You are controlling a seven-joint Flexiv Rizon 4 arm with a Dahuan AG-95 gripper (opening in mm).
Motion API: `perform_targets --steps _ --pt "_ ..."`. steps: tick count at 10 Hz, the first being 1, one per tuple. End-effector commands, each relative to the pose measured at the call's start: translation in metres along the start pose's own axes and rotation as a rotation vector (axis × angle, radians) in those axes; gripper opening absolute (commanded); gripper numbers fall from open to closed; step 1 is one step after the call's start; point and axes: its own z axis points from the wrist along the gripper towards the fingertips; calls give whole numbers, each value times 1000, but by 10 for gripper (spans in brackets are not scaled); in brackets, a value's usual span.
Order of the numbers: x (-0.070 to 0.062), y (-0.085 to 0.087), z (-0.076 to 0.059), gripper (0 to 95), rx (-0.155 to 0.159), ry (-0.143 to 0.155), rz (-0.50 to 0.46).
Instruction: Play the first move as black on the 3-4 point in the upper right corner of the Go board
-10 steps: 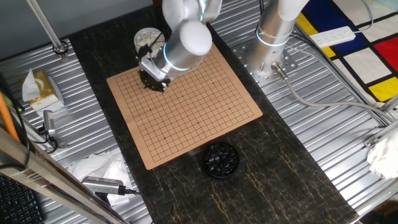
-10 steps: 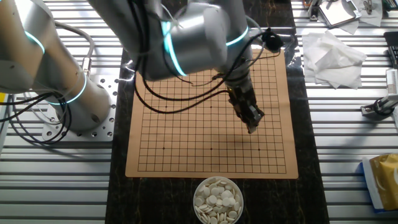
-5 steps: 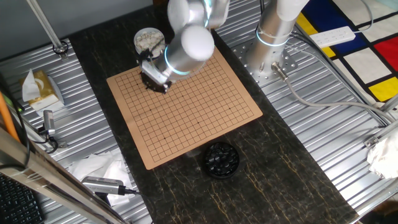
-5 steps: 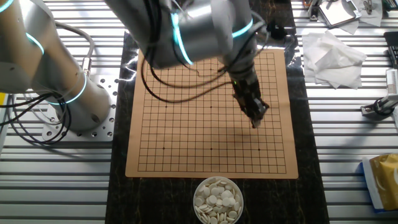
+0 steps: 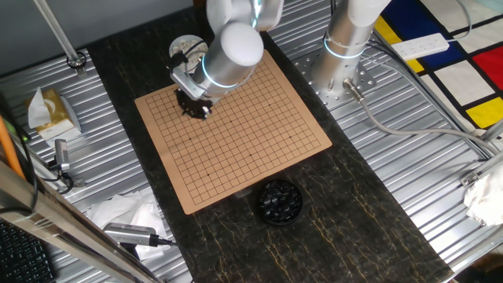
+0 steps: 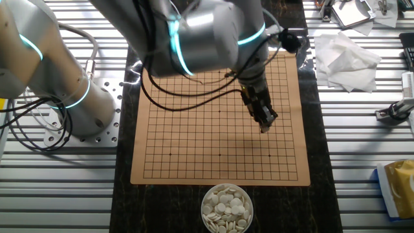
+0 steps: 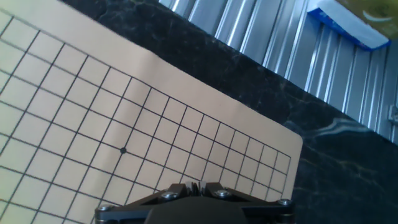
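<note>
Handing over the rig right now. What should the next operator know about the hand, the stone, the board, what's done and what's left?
Hand: over the Go board, near a corner star dot. The fingers look close together, but no view shows whether a black stone is between them.
Bowl of black stones: off one edge of the board, opposite the bowl of white stones.
Done: no stone lies on the board.
Left: confirm the stone is held, set it on the 3-4 point, release.

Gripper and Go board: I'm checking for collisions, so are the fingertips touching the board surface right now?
Cannot tell. In the other fixed view the gripper overlaps the Go board, with no plain gap or contact; the hand view hides the fingertips.
</note>
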Motion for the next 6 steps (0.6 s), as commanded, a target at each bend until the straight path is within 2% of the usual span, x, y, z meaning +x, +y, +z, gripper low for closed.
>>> perform_targets --steps 1,4,6 --pt "2 0 -5 0 2 3 -52" --pt "2 0 -5 0 7 5 -50" --pt "2 0 -5 0 35 17 -60"
